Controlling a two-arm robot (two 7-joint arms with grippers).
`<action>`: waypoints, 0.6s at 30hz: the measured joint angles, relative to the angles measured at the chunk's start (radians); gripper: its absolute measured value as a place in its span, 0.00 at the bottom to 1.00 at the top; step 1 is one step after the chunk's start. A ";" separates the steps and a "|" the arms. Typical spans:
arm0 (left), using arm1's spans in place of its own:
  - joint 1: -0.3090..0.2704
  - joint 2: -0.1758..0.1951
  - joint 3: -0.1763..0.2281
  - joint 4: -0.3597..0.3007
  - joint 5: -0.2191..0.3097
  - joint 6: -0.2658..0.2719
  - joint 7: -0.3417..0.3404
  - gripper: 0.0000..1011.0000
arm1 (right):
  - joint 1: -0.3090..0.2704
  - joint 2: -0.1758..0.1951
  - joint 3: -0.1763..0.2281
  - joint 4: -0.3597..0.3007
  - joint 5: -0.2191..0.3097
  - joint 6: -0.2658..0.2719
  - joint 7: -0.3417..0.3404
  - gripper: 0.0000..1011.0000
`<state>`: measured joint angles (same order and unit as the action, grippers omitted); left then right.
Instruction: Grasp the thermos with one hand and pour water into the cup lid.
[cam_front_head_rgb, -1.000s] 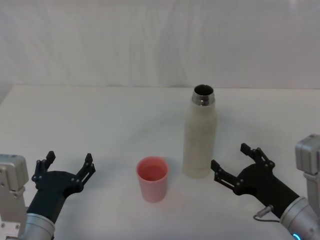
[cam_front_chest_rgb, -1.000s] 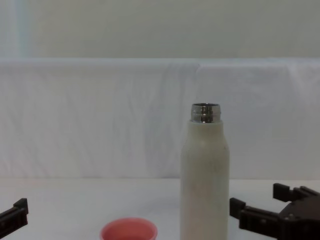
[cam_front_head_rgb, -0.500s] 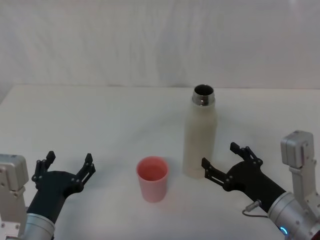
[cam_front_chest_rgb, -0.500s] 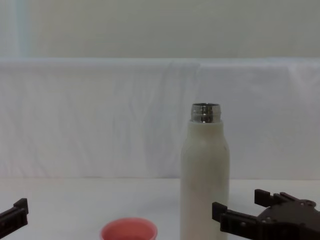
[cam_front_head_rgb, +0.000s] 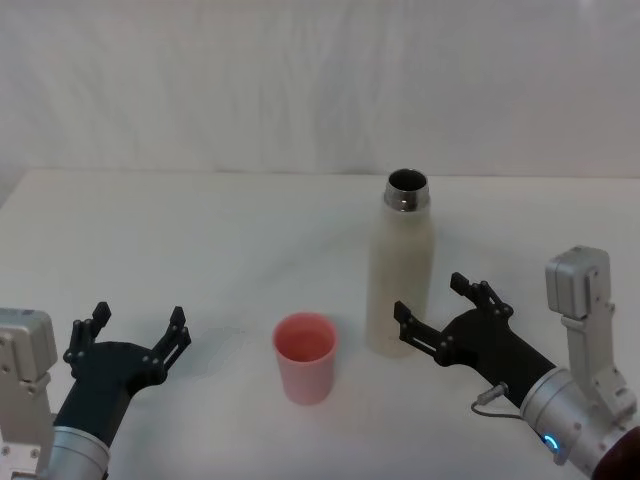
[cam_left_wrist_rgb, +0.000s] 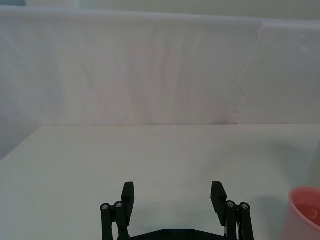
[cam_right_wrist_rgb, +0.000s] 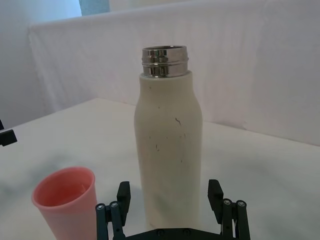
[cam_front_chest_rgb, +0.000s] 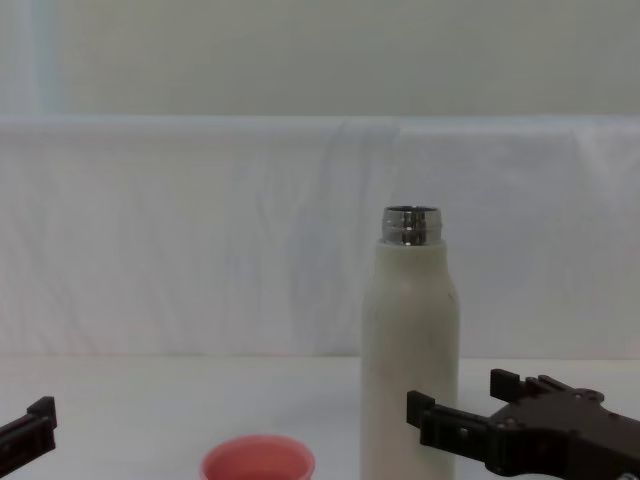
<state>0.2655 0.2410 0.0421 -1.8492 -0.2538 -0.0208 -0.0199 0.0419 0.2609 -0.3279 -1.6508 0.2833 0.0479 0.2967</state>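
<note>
The tall cream-white cylindrical thermos (cam_front_head_rgb: 400, 270) stands upright right of centre in the head view, its long axis vertical and its open mouth facing up. Its matte body is lightly flecked with dark marks, has rounded shoulders, and ends in a narrow, shiny, threaded steel neck. Just left of it and lower in the frame sits the small round salmon-pink plastic cup lid (cam_front_head_rgb: 305, 357), thick-rimmed, open side up, apart from the thermos. Both rest on the plain white worktop (cam_front_head_rgb: 200, 240), which has a draped white cloth backdrop (cam_front_head_rgb: 300, 80) behind it.

The right tool (cam_front_head_rgb: 438, 313), black with ridged fingers, is at the lower right of the head view, spread wide beside the thermos base; in the right wrist view its two fingers flank the lower body, and no contact shows. It holds nothing.

The left tool (cam_front_head_rgb: 134, 332) rests at the lower left, fingers spread and released, well apart from the cup lid.
</note>
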 joint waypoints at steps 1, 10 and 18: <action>0.000 0.000 0.000 0.000 0.000 0.000 0.000 0.99 | 0.003 -0.001 -0.001 0.003 0.000 0.000 0.000 0.99; 0.000 0.000 0.000 0.000 0.000 0.000 0.000 0.99 | 0.032 -0.013 -0.014 0.030 0.000 0.003 -0.003 0.99; 0.000 0.000 0.000 0.000 0.000 0.000 0.000 0.99 | 0.058 -0.027 -0.024 0.056 -0.001 0.007 -0.007 0.99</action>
<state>0.2655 0.2410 0.0421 -1.8492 -0.2538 -0.0208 -0.0199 0.1003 0.2340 -0.3518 -1.5944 0.2819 0.0549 0.2894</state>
